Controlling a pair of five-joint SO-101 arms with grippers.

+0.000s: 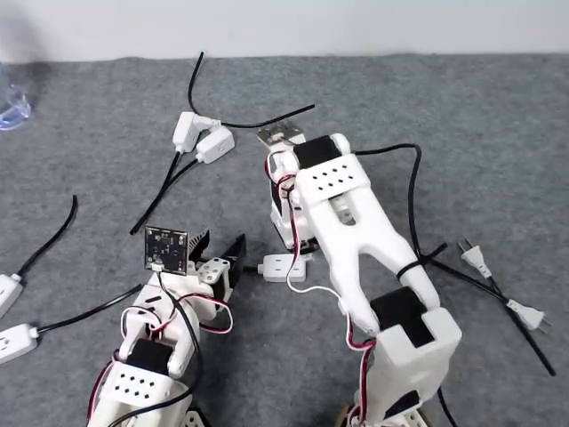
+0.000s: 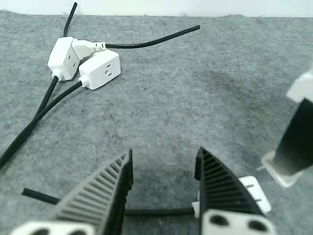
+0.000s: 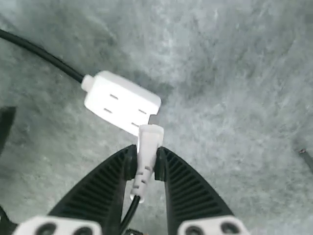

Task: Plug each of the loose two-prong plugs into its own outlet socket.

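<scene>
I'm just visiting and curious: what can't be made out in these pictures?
Right wrist view: the plug hides its prong tips, so whether they enter the socket is unclear.
High view: the right arm covers that plug.
Left wrist view: a finger hides part of the socket.

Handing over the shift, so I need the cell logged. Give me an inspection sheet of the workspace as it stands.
Surface: grey carpet, flat.
Job's things: held plug at the edge of the middle socket, seating unclear; two loose plugs lying on the right; two far sockets, one already plugged; two left-edge sockets.
Clutter: clear plastic item at the far left edge.
Grippers: right gripper shut on the held plug; left gripper open beside the middle socket.
Cables: black cables trail from sockets and plugs.
Surroundings: pale wall behind the carpet.
</scene>
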